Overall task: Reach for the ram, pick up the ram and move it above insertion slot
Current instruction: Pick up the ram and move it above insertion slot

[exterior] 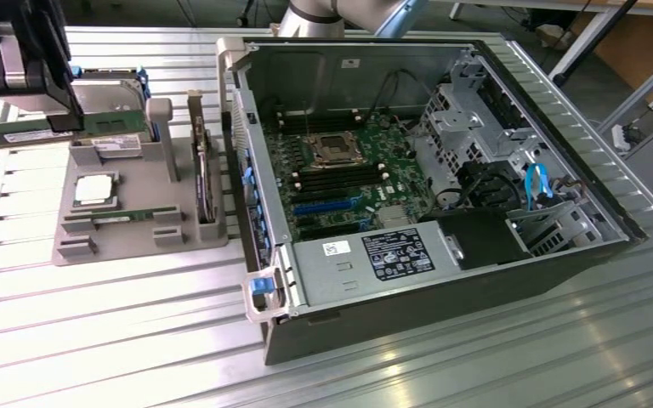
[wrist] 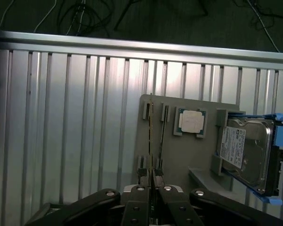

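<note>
The claw [exterior: 61, 123] is closed on the ram [exterior: 9, 136], pinching the long green strip partway along its length. The strip hangs level in the air, clear of everything below it. In the wrist view the two fingers [wrist: 141, 188] are drawn tight together, with a thin edge between them.

The ram is held over the near end of a gray holder tray [exterior: 133, 246], at the exterior view's left. On that tray lie a square silver processor chip [exterior: 94, 189], a second memory stick [exterior: 122, 218] seated low between two clips, and a hard drive [wrist: 245, 150] in a blue-edged cradle.

To the exterior view's right of the tray lies an open computer case [exterior: 440, 280], on its side. Inside it are a green motherboard [exterior: 349, 178] with an empty processor socket [exterior: 335, 149], a row of black memory slots [exterior: 326, 180] just beside the socket, and a labeled power supply [exterior: 383, 255]. The ram is well apart from those slots, outside the case wall.

Everything sits on a ribbed aluminium desk [exterior: 99, 340].
</note>
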You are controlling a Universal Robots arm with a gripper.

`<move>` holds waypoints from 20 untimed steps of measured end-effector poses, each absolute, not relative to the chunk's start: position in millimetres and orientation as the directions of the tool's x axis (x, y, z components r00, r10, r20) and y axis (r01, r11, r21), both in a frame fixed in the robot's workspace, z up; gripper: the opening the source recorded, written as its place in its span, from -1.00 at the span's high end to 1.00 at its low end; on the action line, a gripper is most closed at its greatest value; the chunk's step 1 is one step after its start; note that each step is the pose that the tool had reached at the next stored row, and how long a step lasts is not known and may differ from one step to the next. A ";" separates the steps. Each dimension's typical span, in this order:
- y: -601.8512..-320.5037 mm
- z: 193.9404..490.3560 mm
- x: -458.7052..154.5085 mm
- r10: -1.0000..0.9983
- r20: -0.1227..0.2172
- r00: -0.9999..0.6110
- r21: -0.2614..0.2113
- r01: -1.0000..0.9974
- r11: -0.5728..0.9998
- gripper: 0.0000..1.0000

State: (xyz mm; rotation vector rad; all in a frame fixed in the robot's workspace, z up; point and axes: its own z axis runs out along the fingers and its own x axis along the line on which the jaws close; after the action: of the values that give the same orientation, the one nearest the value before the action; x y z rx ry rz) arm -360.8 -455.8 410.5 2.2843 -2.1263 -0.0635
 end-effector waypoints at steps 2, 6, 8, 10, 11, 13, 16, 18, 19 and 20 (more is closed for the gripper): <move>-455.8 413.7 -360.9 -0.997 -0.016 0.071 0.042 -0.997 -0.072 0.73; -455.8 421.6 -360.9 -0.997 -0.016 0.071 0.043 -0.997 -0.072 0.73; -455.8 423.6 -360.9 -0.997 -0.016 0.071 0.042 -0.997 -0.072 0.73; -455.8 426.1 -360.8 -0.997 -0.016 0.071 0.043 -0.997 -0.072 0.73; -455.8 428.0 -360.9 -0.997 -0.016 0.071 0.043 -0.997 -0.072 0.73; -455.8 438.8 -360.8 -0.997 -0.016 0.071 0.042 -0.997 -0.072 0.73; -455.8 441.6 -360.9 -0.997 -0.016 0.071 0.043 -0.997 -0.072 0.73; -455.8 443.5 -360.9 -0.997 -0.016 0.071 0.043 -0.997 -0.072 0.73; -455.8 444.3 -360.9 -0.997 -0.016 0.071 0.043 -0.997 -0.072 0.73; -455.8 445.4 -360.9 -0.997 -0.016 0.071 0.043 -0.997 -0.072 0.73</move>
State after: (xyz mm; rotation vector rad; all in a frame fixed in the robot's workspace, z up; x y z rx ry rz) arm -360.9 -455.8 445.4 2.2843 -2.1262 -0.0635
